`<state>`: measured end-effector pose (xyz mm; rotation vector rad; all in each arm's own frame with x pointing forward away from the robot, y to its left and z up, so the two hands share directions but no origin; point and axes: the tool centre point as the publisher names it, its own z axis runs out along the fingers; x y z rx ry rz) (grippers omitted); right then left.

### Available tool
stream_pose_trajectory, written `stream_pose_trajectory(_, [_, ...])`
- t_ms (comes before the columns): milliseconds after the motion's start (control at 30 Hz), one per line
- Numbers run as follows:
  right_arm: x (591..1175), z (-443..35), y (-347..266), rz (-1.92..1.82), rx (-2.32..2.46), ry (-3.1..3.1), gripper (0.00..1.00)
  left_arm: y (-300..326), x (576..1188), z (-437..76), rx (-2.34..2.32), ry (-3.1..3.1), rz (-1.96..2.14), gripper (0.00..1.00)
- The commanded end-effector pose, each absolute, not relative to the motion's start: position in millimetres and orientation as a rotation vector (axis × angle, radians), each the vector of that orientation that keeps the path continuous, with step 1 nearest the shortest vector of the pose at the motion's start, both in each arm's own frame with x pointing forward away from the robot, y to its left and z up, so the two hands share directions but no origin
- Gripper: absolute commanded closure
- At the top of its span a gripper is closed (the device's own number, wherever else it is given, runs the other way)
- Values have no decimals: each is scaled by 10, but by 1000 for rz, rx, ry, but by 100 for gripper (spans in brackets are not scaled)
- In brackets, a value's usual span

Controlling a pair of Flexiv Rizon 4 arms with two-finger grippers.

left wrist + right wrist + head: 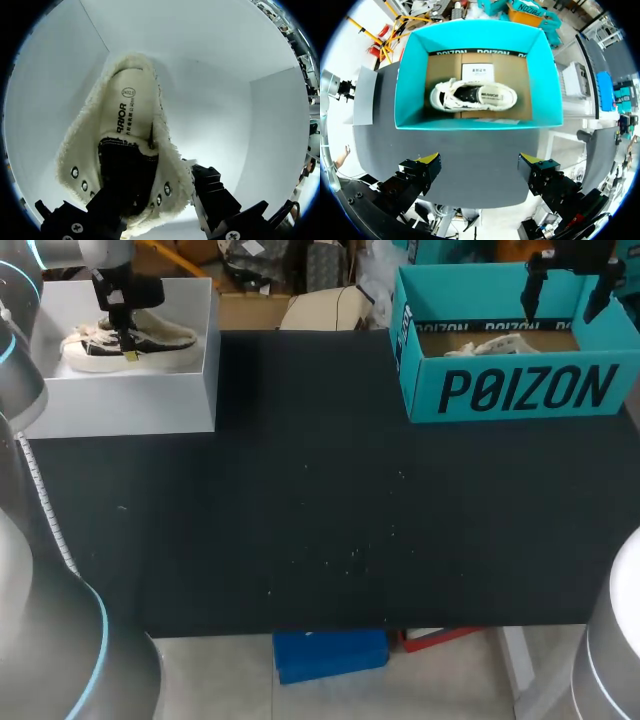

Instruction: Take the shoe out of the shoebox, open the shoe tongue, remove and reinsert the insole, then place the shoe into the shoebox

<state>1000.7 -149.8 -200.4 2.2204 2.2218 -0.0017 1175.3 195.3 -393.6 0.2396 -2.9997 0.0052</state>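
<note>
The table [300, 510] in front of me is black, wide and flat. Little white specks [352, 554] dot its middle; some sit alone.

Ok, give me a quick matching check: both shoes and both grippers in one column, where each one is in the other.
Things:
1. fleece-lined shoe
2. white sneaker
3. left gripper
4. right gripper

Places:
A. open, above the teal shoebox
B. lying inside the teal shoebox
C. inside the white box
D. down at the shoe in the white box

Pairs: 1-C, 2-B, 3-D, 4-A
</note>
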Motion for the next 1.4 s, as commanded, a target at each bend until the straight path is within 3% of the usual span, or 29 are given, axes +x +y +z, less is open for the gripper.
stream_pose_trajectory(33, [10005,-2002,-1499,-1,2221,2222,0,1970,11666,-3852,243,-3018,15,55])
stream_pose_trajectory(667, [10005,-2002,-1499,-1,2221,2222,0,1948,11400,-3584,221,-3060,80,52])
stream_pose_trajectory(800, [10005,-2002,-1499,-1,2221,2222,0,1966,11391,-3644,222,-3060,74,43])
stream_pose_trajectory(1000, [10005,-2002,-1499,-1,2221,2222,0,1992,11476,-3709,247,-3077,65,39])
stream_pose_trajectory(1400, [10005,-2002,-1499,-1,2221,2222,0,1972,11620,-3907,169,-3082,81,42])
